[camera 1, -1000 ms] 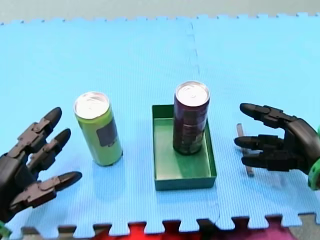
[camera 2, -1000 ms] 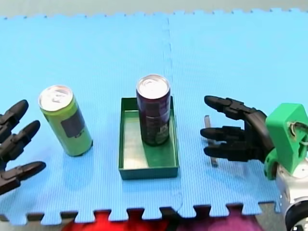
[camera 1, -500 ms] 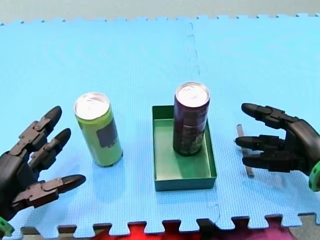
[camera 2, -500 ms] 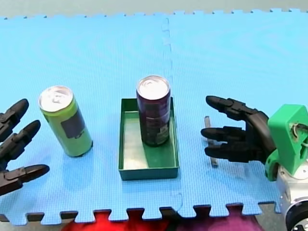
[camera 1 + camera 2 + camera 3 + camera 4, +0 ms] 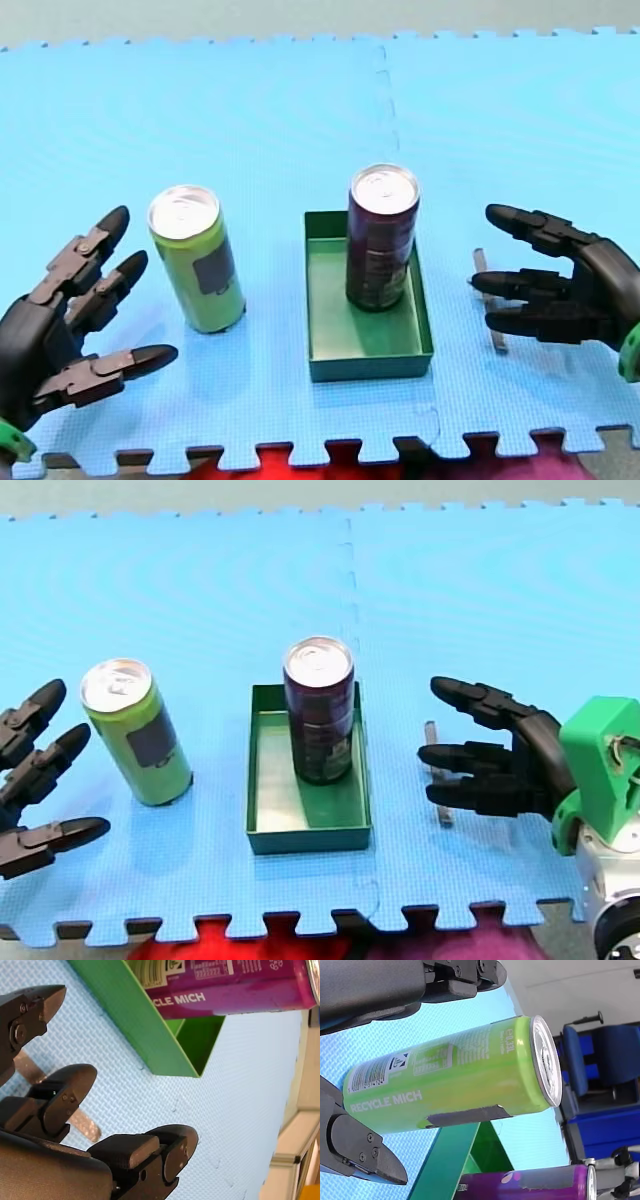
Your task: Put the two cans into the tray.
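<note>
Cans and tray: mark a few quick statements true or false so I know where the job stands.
1. The purple can stands upright inside the green tray. True.
2. The green can is in the tray too. False: it stands on the blue mat beside the tray.
3. The left hand grips the green can. False: it is open, near that can but apart from it.
4. The right hand is open, on the tray's other side. True.
</note>
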Robot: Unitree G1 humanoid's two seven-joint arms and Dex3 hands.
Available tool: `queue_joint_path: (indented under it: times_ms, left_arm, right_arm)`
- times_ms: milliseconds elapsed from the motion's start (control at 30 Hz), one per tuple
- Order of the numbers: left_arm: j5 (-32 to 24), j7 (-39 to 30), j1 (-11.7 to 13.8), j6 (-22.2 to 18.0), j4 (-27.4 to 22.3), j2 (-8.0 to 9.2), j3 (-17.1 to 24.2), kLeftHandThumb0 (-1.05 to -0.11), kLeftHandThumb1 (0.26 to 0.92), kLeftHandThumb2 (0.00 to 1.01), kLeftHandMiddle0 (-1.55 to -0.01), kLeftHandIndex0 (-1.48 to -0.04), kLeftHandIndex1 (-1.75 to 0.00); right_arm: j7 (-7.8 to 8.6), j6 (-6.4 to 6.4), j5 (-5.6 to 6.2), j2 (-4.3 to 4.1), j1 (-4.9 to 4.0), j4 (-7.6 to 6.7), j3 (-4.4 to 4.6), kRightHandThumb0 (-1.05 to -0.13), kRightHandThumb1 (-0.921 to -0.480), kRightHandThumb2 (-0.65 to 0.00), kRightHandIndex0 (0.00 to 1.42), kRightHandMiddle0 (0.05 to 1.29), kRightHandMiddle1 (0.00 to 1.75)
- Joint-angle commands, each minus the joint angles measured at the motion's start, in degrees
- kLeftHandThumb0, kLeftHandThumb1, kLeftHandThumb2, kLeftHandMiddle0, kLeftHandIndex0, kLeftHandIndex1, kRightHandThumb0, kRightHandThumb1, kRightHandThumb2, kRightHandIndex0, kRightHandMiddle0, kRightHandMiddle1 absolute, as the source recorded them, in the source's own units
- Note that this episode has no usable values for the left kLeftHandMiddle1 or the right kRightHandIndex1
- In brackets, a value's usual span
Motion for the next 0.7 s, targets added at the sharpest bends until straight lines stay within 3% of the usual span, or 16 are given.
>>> queue_joint_path:
  times_ms: [0,667]
  left_arm:
    - [0.2,0.1,-0.6,-0.8,0.9,0.2,-0.1,-1.048,0.66,0.01,-0.24,-0.09,0.0]
    - [0.1,-1.6,-4.7,-2.9,6.7,-0.4,-0.3,-1.048,0.678,0.01,-0.25,-0.09,0.0]
  right_arm:
    - [0.11,0.16,0.44,-0.23,-0.05,-0.04,-0.23,-0.615,-0.634,-0.001,0.84,0.44,0.0]
    - [0.21,0.26,0.95,-0.3,0.07,0.01,-0.49,-0.6,-0.638,-0.001,0.84,0.43,0.0]
